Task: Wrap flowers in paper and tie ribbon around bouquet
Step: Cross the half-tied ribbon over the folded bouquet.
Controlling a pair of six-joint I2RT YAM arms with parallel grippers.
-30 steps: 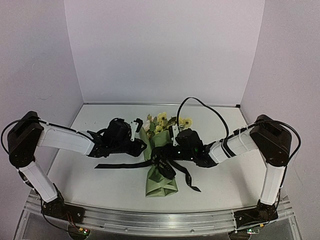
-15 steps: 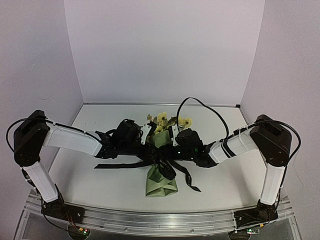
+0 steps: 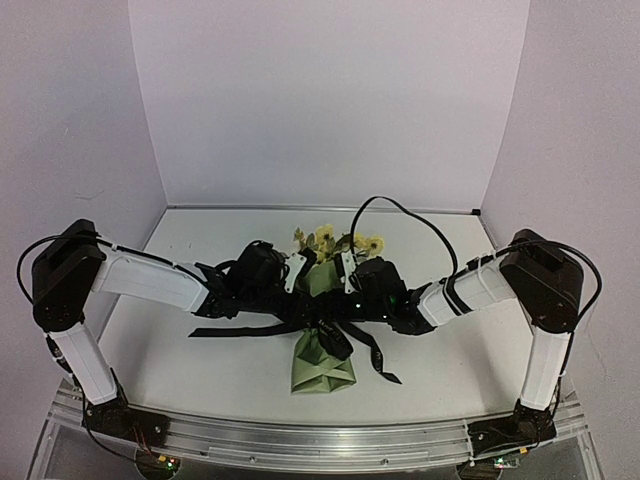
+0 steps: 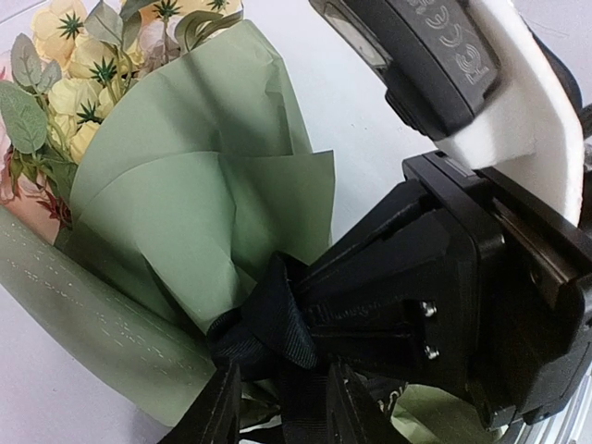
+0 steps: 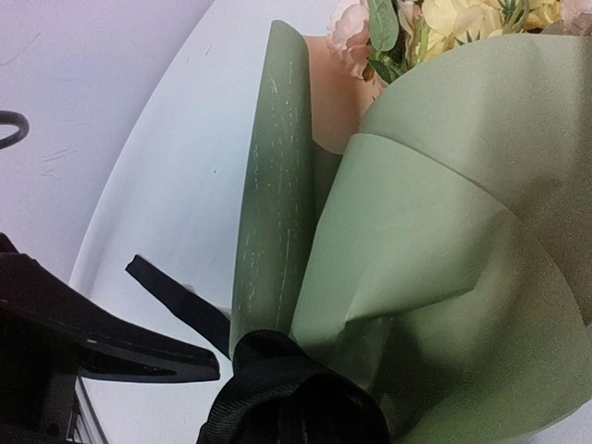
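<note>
Centrally on the white desk point(image 3: 200, 370) lies the bouquet point(image 3: 322, 345), its folded base toward the near edge and its pale yellow flowers point(image 3: 325, 238) toward the back wall. Olive-green paper point(image 4: 185, 213) wraps the stems in overlapping folds, with a strip of its tan-orange face showing beside the blooms in the right wrist view. The black ribbon point(image 3: 235, 330) is bunched around the narrow waist of the cone; one end trails left across the desk and another runs toward the front right.

Both tools meet at that waist. The left tool point(image 4: 277, 412) has its fingers partly apart, the ribbon lying loosely between them. The right tool point(image 4: 319, 291) is closed, its tip pressed into the ribbon bunch; whether it pinches a strand I cannot tell.

Each arm reaches inward from a raised elbow at its side, the white forearm sloping down to a wrist low over the desk.
</note>
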